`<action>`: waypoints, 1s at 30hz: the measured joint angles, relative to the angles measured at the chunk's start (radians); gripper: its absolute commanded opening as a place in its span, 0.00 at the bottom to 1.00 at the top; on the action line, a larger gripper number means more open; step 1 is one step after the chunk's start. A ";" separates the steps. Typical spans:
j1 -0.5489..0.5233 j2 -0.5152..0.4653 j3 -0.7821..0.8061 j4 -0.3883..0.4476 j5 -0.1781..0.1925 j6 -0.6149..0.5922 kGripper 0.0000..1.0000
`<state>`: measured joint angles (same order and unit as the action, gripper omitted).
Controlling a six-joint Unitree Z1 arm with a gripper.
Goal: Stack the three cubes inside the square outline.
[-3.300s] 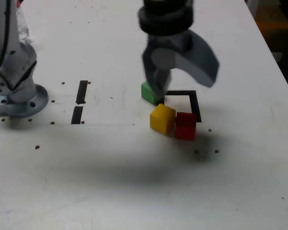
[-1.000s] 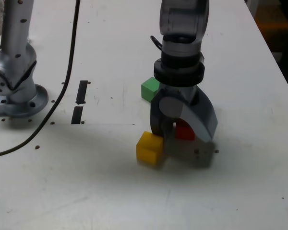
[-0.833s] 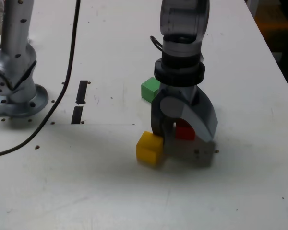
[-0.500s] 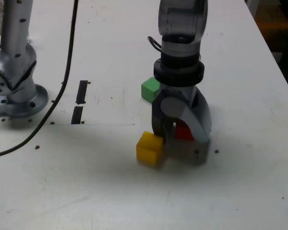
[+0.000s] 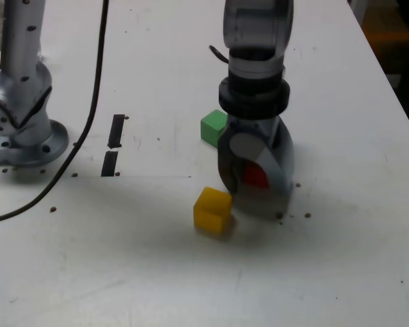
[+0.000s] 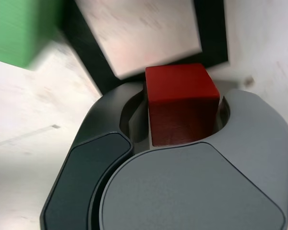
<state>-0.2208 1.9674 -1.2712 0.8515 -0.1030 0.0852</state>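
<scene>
Gripper (image 5: 253, 184) clamped on red cube (image 6: 181, 103) — right at the near edge of the square outline (image 6: 211, 36). Green cube (image 5: 214, 126) sits by the outline's corner; yellow cube (image 5: 212, 210) loose on the surface (image 5: 157, 266), just beside the gripper.

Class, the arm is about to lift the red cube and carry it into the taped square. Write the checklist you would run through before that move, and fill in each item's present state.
1. Gripper around the red cube: ok, one of the fingers on each side.
2. Grip firm enough to lift: cannot tell.
3. White middle of the square outline free of cubes: ok in the wrist view.
4. Green cube outside the outline: ok, beside its corner.
5. Yellow cube apart from the gripper: ok.
</scene>
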 measured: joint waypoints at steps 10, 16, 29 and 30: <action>0.001 -0.062 -0.034 0.088 0.051 -0.059 0.05; 0.003 -0.062 -0.069 0.109 0.054 -0.090 0.05; 0.049 0.004 -0.101 0.083 0.049 -0.114 0.05; 0.055 0.008 -0.101 0.081 0.049 -0.115 0.05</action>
<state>-0.1658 1.9751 -1.3723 0.9323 -0.0536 -0.0295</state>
